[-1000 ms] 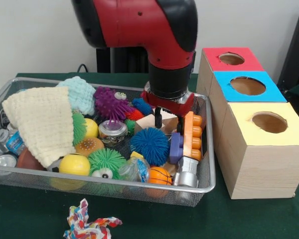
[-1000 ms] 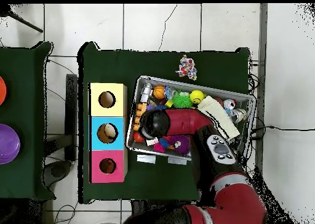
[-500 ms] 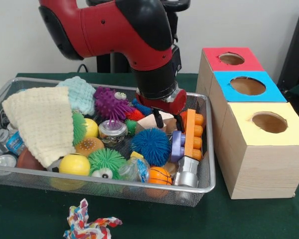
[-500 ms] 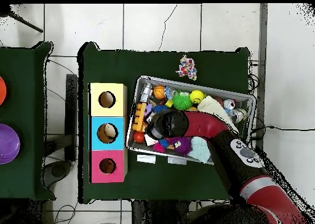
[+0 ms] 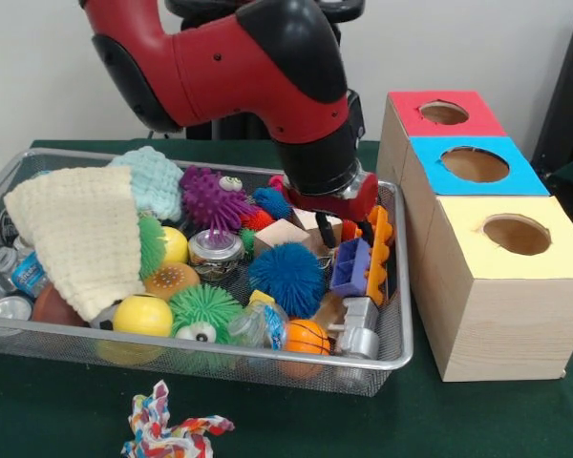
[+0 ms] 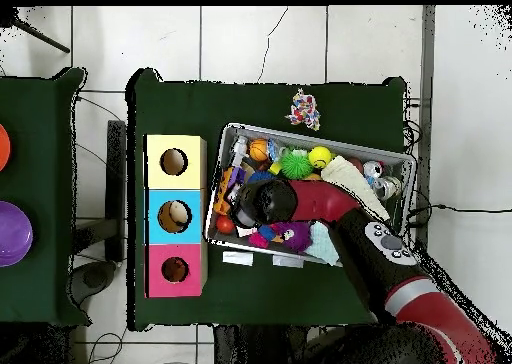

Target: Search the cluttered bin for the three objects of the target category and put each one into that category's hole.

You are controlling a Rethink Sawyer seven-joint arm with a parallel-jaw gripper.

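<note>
The front view shows the black gripper [image 5: 347,232] below the red and black arm [image 5: 239,67], lowered into the right end of the wide silver wire-mesh bin [image 5: 401,358]. One black finger [image 5: 330,235] is visible beside a tilted purple and orange plastic block toy [image 5: 361,264]; the gripper is open and holds nothing. In the overhead view the arm's wrist [image 6: 272,202] covers the gripper completely.

Bin contents, front view: a cream knitted cloth [image 5: 81,234], a pale blue knitted cloth [image 5: 156,179], a purple spiky ball [image 5: 210,198], a blue spiky ball [image 5: 286,278], a green spiky ball [image 5: 202,307], a yellow ball [image 5: 143,315], a small orange basketball [image 5: 307,337] and a silver metal piece [image 5: 359,329].

The round hole [image 5: 444,113] lies in the red top of the pale wooden box [image 5: 393,143], the farthest of three adjoining boxes, just beside the bin's right rim.

A multicoloured rope toy [image 5: 167,429] lies on the green table [image 5: 296,420], in front of the bin.
</note>
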